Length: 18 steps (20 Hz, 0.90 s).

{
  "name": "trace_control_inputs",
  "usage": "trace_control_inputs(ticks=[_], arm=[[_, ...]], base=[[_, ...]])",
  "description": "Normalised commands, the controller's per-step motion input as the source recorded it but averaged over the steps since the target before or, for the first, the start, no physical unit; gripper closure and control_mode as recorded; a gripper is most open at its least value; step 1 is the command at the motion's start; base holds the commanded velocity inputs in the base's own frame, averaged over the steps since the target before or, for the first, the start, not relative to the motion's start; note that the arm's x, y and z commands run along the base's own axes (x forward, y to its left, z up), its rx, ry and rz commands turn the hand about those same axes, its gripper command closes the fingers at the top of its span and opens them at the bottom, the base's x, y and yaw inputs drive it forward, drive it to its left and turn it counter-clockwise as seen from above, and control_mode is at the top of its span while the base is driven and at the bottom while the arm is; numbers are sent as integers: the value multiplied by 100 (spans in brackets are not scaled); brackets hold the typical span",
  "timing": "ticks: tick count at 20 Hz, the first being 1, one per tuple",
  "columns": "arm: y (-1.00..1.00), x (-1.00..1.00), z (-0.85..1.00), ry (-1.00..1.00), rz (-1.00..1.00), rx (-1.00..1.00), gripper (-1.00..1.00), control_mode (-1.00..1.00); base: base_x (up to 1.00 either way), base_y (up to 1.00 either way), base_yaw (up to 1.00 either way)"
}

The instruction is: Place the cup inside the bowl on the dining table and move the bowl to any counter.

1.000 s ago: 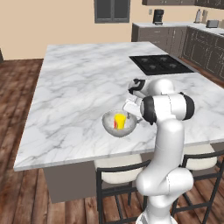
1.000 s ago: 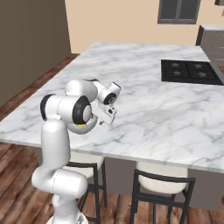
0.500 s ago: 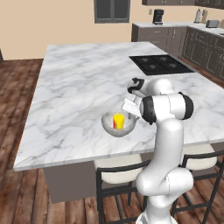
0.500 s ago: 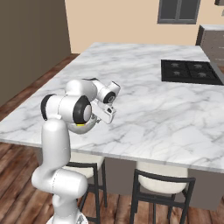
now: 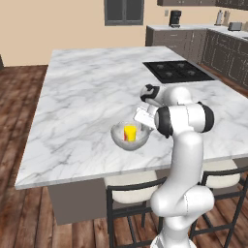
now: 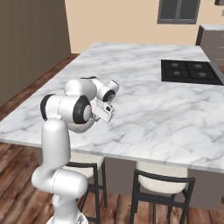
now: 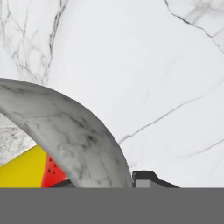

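The speckled grey bowl [image 5: 117,131] stands on the dining table [image 5: 87,97] near its front edge. The yellow cup [image 5: 130,132] stands upright inside it. My gripper [image 5: 145,125] is at the bowl's right rim and shut on it, one finger inside and one outside. In the hand view the bowl's wall [image 7: 65,127] curves between my fingertips [image 7: 144,177], and the cup [image 7: 22,170] with a red patch shows inside at the lower left. In the right base view my own arm hides the bowl.
A black cooktop [image 5: 177,71] is set into the table behind my arm. Two stools [image 5: 131,193] stand under the table's front edge. A counter on dark cabinets [image 5: 193,29] with a coffee machine [image 5: 175,18] runs along the back right.
My fingers have closed on the bowl's rim. The arm, bowl and cup have moved slightly.
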Motion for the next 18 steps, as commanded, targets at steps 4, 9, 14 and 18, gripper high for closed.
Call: trace_control_inputs(ticks=[4,9,14,18], arm=[[0,-8,13,0,0,0,100,-100],[0,-7,22,0,0,0,100,-100],[0,-13,26,0,0,1,100,-100],[0,-23,23,0,0,1,100,-100]], base=[[0,0,0],[0,0,0],[0,0,0],[0,0,0]])
